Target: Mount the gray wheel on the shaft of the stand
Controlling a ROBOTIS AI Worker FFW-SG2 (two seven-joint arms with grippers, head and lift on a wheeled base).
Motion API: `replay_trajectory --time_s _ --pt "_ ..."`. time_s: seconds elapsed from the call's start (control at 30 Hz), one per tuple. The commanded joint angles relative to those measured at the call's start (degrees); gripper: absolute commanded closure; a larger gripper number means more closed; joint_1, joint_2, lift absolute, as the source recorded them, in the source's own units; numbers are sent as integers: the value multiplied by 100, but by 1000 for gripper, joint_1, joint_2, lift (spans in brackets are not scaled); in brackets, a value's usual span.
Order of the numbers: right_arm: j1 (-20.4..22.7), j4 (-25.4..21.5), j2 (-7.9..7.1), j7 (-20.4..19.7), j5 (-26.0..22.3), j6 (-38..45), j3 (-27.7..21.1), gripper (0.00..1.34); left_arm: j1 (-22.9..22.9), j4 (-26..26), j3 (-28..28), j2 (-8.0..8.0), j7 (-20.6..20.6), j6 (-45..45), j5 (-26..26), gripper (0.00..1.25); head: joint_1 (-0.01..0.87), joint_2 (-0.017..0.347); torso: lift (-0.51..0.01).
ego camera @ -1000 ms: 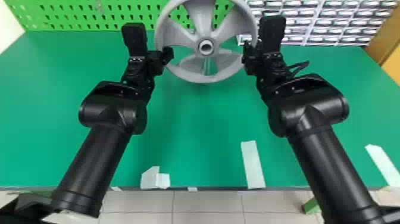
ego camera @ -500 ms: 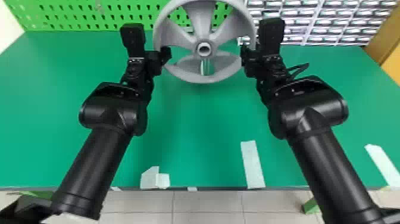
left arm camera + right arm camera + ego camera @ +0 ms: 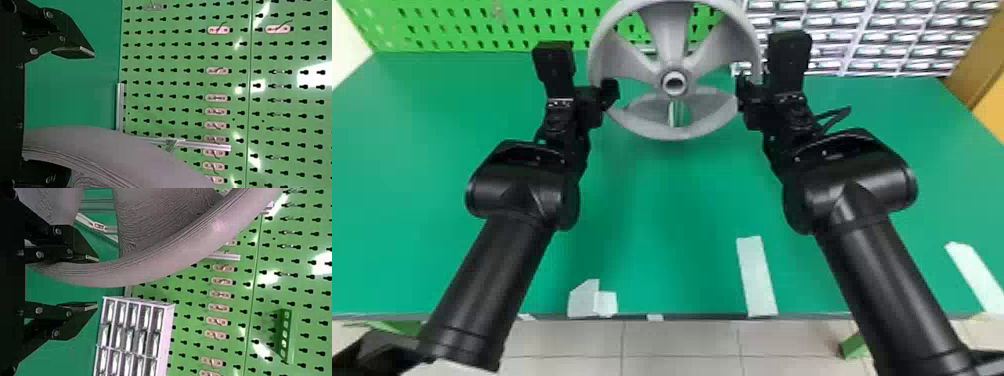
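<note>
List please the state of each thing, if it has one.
Gray wheel: raised, rim between both grippers' fingers; seating on the shaft cannot be told.
Left gripper: open, wide gap.
Right gripper: open, gap beside the rim.
Stand's silver post: upright, partly hidden by the wheel.
Long tape strip near table front: laid flat.

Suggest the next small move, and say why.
I'd probably ease the left gripper and right gripper slowly back off the wheel: both are open around its rim with visible gaps, so the stand likely bears it. How far the hub is seated, I can't tell.
</note>
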Motion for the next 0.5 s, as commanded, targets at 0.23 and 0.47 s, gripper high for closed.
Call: replay_trajectory --time_s 0.23,0.47 --pt "-3 0 16 -88 0 -12 2 779 4 0 -88 -8 0 -90 102 481 865 52 -101" --pt "-3 18 16 -88 -9 -21 10 739 13 0 -124 -8 0 -108 173 456 865 52 -101"
